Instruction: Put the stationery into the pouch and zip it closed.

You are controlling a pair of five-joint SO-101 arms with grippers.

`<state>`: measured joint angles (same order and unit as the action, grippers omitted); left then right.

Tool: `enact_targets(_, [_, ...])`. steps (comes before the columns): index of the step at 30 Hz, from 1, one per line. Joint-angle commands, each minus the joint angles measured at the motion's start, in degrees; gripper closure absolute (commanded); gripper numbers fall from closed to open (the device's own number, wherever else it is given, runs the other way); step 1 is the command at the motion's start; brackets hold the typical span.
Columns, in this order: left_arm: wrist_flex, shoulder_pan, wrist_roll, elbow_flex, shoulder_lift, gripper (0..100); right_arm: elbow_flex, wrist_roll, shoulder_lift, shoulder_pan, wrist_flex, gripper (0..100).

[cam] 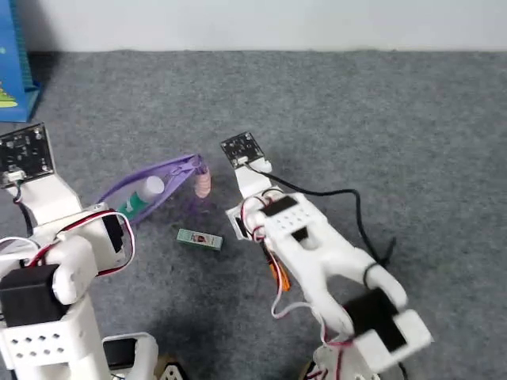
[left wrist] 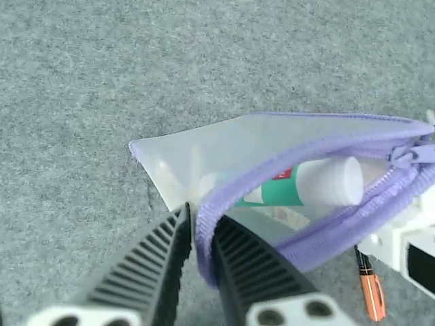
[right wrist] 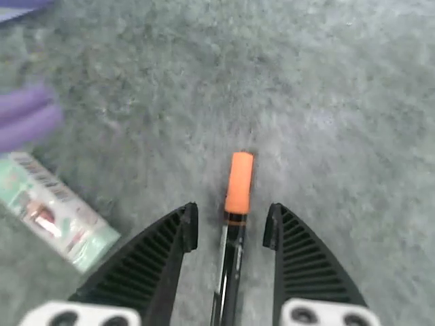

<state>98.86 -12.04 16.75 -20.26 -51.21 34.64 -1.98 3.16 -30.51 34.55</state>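
Grey, carpet-like covering spreads over the counter (cam: 396, 119), which ends at a pale wall (cam: 277, 24) at the back. Near the middle lies the pouch (cam: 150, 190), translucent with a purple zip (left wrist: 319, 227), its mouth gaping. Inside the pouch lies a glue stick (left wrist: 306, 187) with a white cap and a green label. The left claw (left wrist: 200, 217) is clamped on the pouch's zip edge at one end of the mouth, its ribbed black jaws pressed against the purple band from both sides. Just beside the pouch, on the side toward the arms' bases, a small green packet (cam: 200, 239) lies flat on the grey covering. Farther from the pouch than the packet lies a black pen (right wrist: 238, 183) with an orange cap. The right claw (right wrist: 231, 214) stands partly open over this pen, one jaw on each side of the barrel, with a gap showing on both sides. Well apart from the pouch, a blue object (cam: 12, 63) stands at the counter's far corner.
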Motion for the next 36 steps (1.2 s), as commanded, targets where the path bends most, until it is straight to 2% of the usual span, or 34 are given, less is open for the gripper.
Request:
enact_targets(1, [0.62, -0.18, -0.7, 0.48, 0.7, 99, -6.15, -0.26, 3.74, 0.57, -0.4, 82.9])
enact_targets(5, [0.62, -0.18, -0.7, 0.48, 0.7, 99, -7.21, 0.0, 7.34, 0.66, -0.31, 85.5])
enact_targets(9, [0.7, -0.18, -0.7, 0.4, 0.7, 99, -8.0, 3.6, 7.52, 1.36, 3.3, 99.8])
enact_targets(11, [0.7, 0.0, -0.7, 0.4, 0.7, 99, -8.09, 4.31, 6.81, 2.15, 5.58, 97.5])
enact_targets(16, [0.7, -0.18, -0.62, 0.4, 0.79, 99, -7.82, 4.4, 1.1, 4.44, 11.74, 99.1])
enact_targets(24, [0.7, -0.09, -0.62, 0.4, 0.79, 99, -7.65, 4.4, -13.58, 4.18, 27.38, 99.1])
enact_targets(30, [0.7, -0.09, -0.62, 0.4, 0.7, 99, -7.65, 4.4, -26.15, 4.0, 35.12, 99.1])
enact_targets(36, [0.7, -0.09, -0.62, 0.4, 0.88, 99, -7.65, 3.96, -38.29, -1.19, 42.59, 99.1])
